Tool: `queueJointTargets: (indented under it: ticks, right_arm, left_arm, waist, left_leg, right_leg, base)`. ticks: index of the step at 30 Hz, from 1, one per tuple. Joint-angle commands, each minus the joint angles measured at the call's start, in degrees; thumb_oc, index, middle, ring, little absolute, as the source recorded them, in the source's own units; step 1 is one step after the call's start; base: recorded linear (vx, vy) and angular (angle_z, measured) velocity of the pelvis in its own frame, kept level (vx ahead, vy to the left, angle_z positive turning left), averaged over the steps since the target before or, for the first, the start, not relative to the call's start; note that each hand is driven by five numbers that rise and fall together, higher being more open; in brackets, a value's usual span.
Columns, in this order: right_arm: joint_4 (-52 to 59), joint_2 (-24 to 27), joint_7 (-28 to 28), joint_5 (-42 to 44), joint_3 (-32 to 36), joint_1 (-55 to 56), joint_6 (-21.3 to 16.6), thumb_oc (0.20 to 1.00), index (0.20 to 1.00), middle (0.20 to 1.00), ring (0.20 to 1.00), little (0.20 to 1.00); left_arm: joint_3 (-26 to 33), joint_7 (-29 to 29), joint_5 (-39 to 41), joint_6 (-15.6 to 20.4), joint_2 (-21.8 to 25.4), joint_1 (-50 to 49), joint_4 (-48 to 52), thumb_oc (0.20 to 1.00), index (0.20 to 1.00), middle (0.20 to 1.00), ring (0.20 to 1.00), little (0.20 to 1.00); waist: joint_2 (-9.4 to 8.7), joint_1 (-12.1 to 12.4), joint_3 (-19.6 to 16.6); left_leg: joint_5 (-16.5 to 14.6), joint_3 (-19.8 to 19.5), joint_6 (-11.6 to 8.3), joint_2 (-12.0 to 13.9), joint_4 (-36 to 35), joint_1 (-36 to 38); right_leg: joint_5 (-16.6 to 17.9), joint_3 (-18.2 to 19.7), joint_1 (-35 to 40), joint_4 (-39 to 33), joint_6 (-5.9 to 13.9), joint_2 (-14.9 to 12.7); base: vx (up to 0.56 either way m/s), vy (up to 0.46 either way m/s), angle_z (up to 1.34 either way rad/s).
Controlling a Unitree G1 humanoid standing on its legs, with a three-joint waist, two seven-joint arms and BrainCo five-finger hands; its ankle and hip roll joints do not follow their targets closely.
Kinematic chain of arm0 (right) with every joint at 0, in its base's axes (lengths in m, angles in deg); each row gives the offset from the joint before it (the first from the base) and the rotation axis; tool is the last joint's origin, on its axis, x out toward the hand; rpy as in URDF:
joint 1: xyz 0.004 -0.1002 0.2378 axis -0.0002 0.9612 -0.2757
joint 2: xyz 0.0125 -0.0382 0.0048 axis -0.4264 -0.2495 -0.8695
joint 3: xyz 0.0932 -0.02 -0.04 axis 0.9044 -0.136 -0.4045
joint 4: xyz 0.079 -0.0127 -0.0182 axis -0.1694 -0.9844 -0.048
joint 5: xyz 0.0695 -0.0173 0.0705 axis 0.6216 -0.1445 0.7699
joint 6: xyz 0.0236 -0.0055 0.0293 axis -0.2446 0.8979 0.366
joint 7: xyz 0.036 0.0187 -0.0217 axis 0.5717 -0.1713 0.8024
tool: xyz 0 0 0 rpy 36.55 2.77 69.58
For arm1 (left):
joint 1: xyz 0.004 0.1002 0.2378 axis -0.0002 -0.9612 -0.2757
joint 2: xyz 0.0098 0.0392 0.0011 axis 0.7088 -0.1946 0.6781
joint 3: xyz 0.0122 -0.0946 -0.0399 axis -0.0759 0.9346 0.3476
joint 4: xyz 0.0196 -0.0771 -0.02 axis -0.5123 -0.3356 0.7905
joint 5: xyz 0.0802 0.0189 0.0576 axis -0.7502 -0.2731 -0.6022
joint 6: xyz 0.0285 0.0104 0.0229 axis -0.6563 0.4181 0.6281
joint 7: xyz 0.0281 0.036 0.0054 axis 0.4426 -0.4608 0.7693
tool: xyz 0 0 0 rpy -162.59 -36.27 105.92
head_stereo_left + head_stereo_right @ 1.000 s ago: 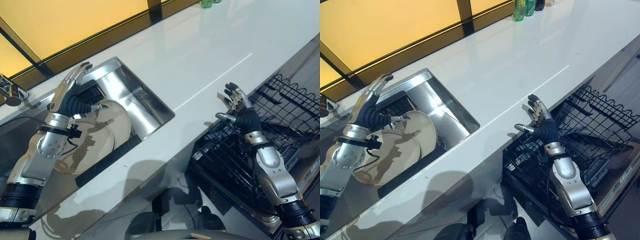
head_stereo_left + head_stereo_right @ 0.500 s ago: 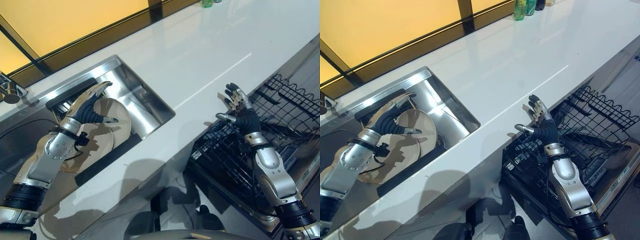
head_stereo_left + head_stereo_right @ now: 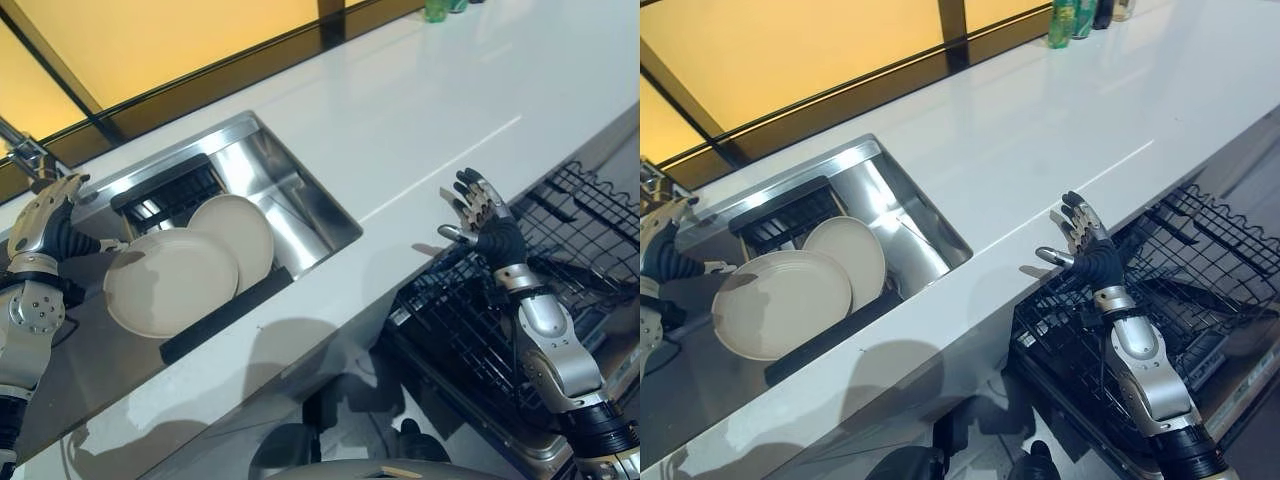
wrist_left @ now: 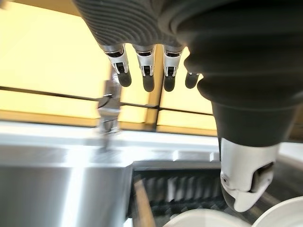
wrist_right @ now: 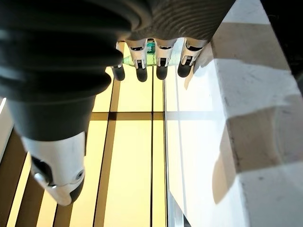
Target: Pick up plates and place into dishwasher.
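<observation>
White countertop (image 3: 400, 110) runs diagonally – steel sink (image 3: 290, 195) set into it. Faucet (image 4: 110, 106) at sink's far edge. Dark rack (image 3: 165, 195) inside sink. Green bottles (image 3: 1072, 18) at counter's far end, against amber-lit window (image 3: 790, 40).

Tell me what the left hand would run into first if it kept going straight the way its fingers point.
Probably the faucet. The open left hand sits beside the plates at the sink's edge, fingers aimed at the faucet, the window behind it. Depth is unclear, so it might pass beside it.
</observation>
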Motion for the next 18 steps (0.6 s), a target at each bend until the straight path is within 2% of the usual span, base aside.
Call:
queueJointTargets:
  ticks: [1, 4, 7, 9, 16, 18]
  right_arm:
    - [3.31, 1.14, 0.70, 0.96, -0.25, 1.95, -0.72, 1.000, 1.000, 1.000, 1.000, 1.000]
    - [3.62, 1.11, 0.98, 0.98, -0.08, 2.41, -0.49, 1.000, 1.000, 1.000, 1.000, 1.000]
    - [3.70, 1.18, 1.45, 1.10, 0.26, 3.15, -0.96, 1.000, 1.000, 1.000, 1.000, 1.000]
    - [3.78, 1.37, 1.73, 1.52, 0.90, 3.80, -1.28, 1.000, 1.000, 1.000, 1.000, 1.000]
    - [3.45, 1.56, 2.11, 1.95, 1.28, 4.62, -1.76, 1.000, 1.000, 1.000, 1.000, 1.000]
    - [3.04, 1.70, 2.24, 2.08, 1.03, 4.50, -2.02, 1.000, 1.000, 1.000, 1.000, 1.000]
  left_arm:
    - [3.60, -0.80, -1.93, -0.98, 1.59, -0.06, -2.73, 1.000, 1.000, 1.000, 1.000, 1.000]
    - [4.13, -0.60, -2.32, 0.26, 1.90, -0.40, -2.91, 1.000, 1.000, 1.000, 1.000, 1.000]
    - [4.64, -1.29, -4.97, 4.29, 2.40, -1.63, -2.39, 1.000, 1.000, 1.000, 1.000, 1.000]
    - [5.10, -1.09, -6.72, 5.27, 2.53, -3.26, -0.91, 1.000, 1.000, 1.000, 1.000, 1.000]
    - [6.55, -2.49, -9.25, 3.22, 2.89, -7.69, -1.01, 1.000, 1.000, 1.000, 1.000, 1.000]
    - [6.95, -3.29, -10.54, 4.12, 3.53, -8.21, -2.15, 1.000, 1.000, 1.000, 1.000, 1.000]
  waist:
    - [0.27, 0.93, -3.90]
    - [0.34, 1.15, -3.92]
    - [0.40, 1.48, -3.79]
    - [0.39, 1.83, -3.72]
    - [0.52, 2.74, -4.28]
    - [0.63, 2.96, -4.57]
  left_leg:
    - [-4.70, -1.88, 1.60, -2.38, 3.48, 0.21]
    - [-4.70, -2.09, 1.39, -2.31, 3.78, 0.04]
    - [-4.72, -2.44, 1.23, -2.30, 4.00, -0.23]
    - [-4.69, -2.73, 1.10, -2.35, 4.13, -0.41]
    - [-4.81, -3.50, 0.78, -2.40, 4.05, -0.16]
    - [-4.82, -3.69, 0.68, -2.36, 3.89, 0.11]
  right_leg:
    - [7.64, -0.37, -8.38, 1.49, 1.58, -0.25]
    - [7.52, -0.87, -8.30, 1.53, 1.55, -0.36]
    - [7.56, -1.41, -8.25, 1.32, 1.54, -0.56]
    - [7.62, -1.76, -8.26, 1.22, 1.59, -0.71]
    - [7.70, -2.77, -7.58, 0.40, 1.72, -1.13]
    - [7.61, -3.11, -7.32, 0.29, 1.68, -1.15]
  base:
    - [0.03, 0.012, 0.14]
    - [0.01, 0.007, 0.10]
    - [0.00, 0.000, 0.11]
    - [-0.01, -0.008, 0.10]
    - [0.00, 0.000, 0.08]
    - [0.01, 0.011, 0.10]
